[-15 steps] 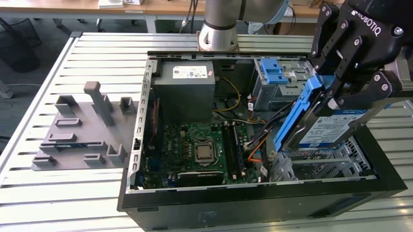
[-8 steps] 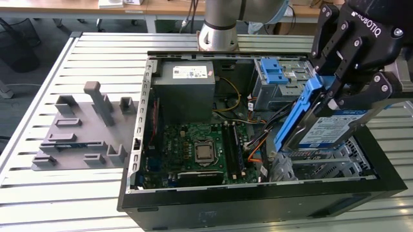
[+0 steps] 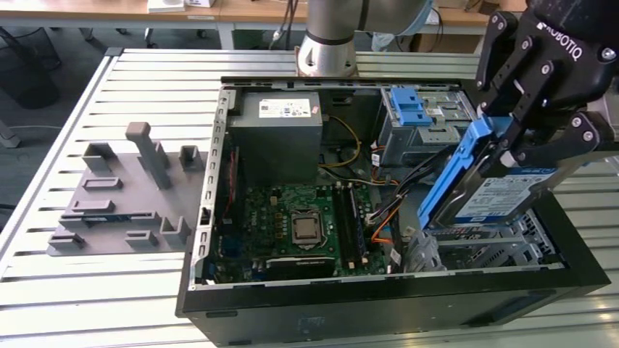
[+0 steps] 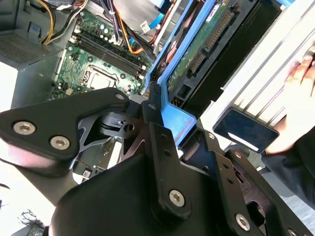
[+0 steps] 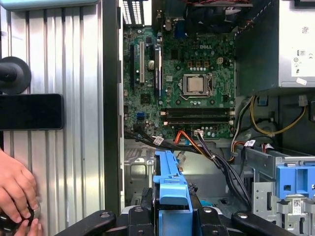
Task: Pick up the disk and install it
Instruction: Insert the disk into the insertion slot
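My gripper (image 3: 535, 148) is shut on the disk (image 3: 491, 194), a silver-grey drive with a white-and-blue label and a blue plastic frame. I hold it tilted on edge over the open computer case (image 3: 387, 304), at the exterior view's right, just above the metal drive bay (image 3: 483, 250) near the case's front corner. In the second wrist view the disk's blue frame (image 4: 173, 117) and green underside sit between my black fingers (image 4: 152, 105). In the first wrist view the disk's blue frame (image 5: 170, 182) runs out from the gripper (image 5: 170, 216) toward the motherboard.
Inside the case are the motherboard (image 3: 300, 225), a grey power-supply box (image 3: 280, 130), a blue latch on a metal cage (image 3: 416, 116) and loose cables (image 3: 387, 210). A grey fixture (image 3: 126, 188) lies on the slatted table beside the case. A person's hand (image 5: 15, 194) rests near a black device (image 5: 29, 112).
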{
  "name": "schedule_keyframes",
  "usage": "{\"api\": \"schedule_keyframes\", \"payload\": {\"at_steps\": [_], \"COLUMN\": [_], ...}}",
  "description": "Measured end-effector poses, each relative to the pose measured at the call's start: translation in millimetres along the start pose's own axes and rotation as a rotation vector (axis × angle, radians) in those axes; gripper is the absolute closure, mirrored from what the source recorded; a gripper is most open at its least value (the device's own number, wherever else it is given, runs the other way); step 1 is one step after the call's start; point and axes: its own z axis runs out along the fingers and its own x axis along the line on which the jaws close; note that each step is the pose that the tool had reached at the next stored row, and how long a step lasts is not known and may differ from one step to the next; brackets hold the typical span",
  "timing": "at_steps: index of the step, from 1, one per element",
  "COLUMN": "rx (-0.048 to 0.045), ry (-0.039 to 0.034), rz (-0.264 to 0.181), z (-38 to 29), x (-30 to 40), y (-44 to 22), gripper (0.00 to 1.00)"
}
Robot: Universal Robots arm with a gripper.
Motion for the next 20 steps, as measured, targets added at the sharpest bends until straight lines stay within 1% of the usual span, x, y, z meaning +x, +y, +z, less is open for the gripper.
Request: {"api": "schedule_keyframes", "payload": {"at_steps": [5, 9, 11, 20], "rx": [0.0, 0.0001, 0.0, 0.0], "ry": [0.0004, 0.0004, 0.0006, 0.0005], "rz": [0.0, 0.0, 0.0, 0.0], "z": [3.0, 5.3, 6.3, 9.4], "x": [-0.1, -0.2, -0.2, -0.3], "y": [-5.2, -11.0, -11.9, -20.2], "gripper": [0.64, 0.64, 0.64, 0.64]}}
